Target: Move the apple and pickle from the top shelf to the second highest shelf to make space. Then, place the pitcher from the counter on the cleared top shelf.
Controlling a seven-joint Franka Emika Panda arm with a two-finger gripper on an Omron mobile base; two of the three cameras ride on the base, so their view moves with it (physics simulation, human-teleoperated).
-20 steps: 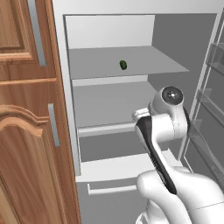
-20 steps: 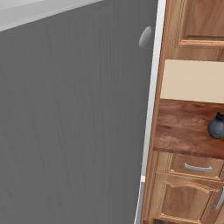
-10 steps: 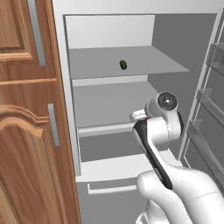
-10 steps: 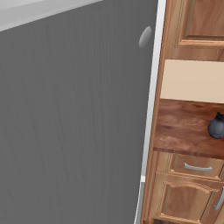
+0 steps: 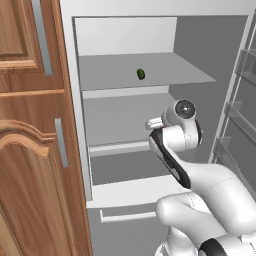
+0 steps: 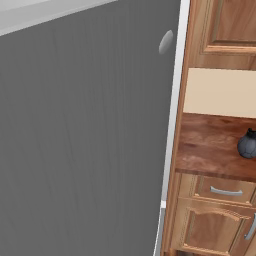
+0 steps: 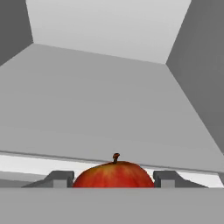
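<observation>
In the hand view a red apple (image 7: 113,176) sits between my two fingertips (image 7: 59,178), and my gripper (image 7: 113,180) is shut on it. The apple hangs just before the white front edge of the second highest shelf (image 7: 39,160), whose grey slab stretches away bare. In the left base view the dark green pickle (image 5: 141,74) lies on the top shelf (image 5: 125,92), above my wrist; the second highest shelf (image 5: 117,148) runs below it. The dark grey pitcher (image 6: 248,145) stands on the red-brown counter (image 6: 207,145).
The open fridge door (image 6: 85,130) blocks most of the right base view. Door racks (image 5: 240,125) stand at the right of the fridge opening. Wood cabinet doors (image 5: 30,150) flank the fridge on the left. Drawers (image 6: 222,191) sit under the counter.
My wrist has shifted a little to the left, toward the fridge interior, after a small dip. The apple stays in my grip and the pickle has not moved.
</observation>
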